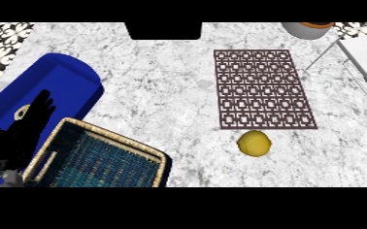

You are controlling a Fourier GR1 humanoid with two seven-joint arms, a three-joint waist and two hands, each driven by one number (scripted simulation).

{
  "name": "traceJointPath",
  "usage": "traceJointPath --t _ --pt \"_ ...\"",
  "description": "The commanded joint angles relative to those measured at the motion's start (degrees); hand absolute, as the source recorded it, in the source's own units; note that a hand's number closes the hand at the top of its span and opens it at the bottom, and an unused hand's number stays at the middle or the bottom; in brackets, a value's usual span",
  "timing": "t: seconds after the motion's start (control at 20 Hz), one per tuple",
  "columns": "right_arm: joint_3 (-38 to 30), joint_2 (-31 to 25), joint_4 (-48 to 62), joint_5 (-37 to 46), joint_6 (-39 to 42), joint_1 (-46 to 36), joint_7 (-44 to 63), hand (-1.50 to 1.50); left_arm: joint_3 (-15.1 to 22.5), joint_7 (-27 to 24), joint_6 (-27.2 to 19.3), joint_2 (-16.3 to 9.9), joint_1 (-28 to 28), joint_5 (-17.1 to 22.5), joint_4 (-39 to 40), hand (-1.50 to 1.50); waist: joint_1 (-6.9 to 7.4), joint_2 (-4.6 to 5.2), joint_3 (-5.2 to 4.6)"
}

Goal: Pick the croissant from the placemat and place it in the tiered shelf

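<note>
A dark brown rectangular placemat [264, 88] with a lattice of small square openings is lying flat on the surface in the right half of the frame, its long sides running up and down and its top edge tilting slightly. No croissant is showing on it. A basket of pale woven wicker [100, 156], with a dark blue-green woven floor, is sitting at the lower left of the frame, turned at an angle, its lower part cut off by the frame's edge.

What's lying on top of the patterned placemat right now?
Nothing shows on the placemat; its whole pattern is bare. A yellow round thing lies on the counter beside its near edge.
</note>
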State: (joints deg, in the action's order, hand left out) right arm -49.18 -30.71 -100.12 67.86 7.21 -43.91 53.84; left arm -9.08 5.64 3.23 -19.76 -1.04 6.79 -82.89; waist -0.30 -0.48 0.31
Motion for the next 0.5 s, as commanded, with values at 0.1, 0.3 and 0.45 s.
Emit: traceJointPath --t 0.1,0.3,0.45 --pt "-1.2 -2.8 -15.8 -4.9 9.5 -0.2 6.0 -1.50 1.2 -0.8 -1.0 2.9 -1.5 -0.9 1.3 0.00 -0.59 0.01 -0.38" --pt "-4.5 -6.6 -27.3 -5.3 21.0 -0.7 12.0 -1.50 0.3 0.4 -0.8 1.9 -2.6 -0.3 0.1 0.00 -1.44 -0.36 -0.42" --pt "-6.5 -10.6 -32.1 -5.7 30.1 -2.5 14.1 -1.50 -0.6 -1.4 -0.7 1.1 -2.9 -0.7 1.1 0.00 -2.69 -0.84 -0.58"
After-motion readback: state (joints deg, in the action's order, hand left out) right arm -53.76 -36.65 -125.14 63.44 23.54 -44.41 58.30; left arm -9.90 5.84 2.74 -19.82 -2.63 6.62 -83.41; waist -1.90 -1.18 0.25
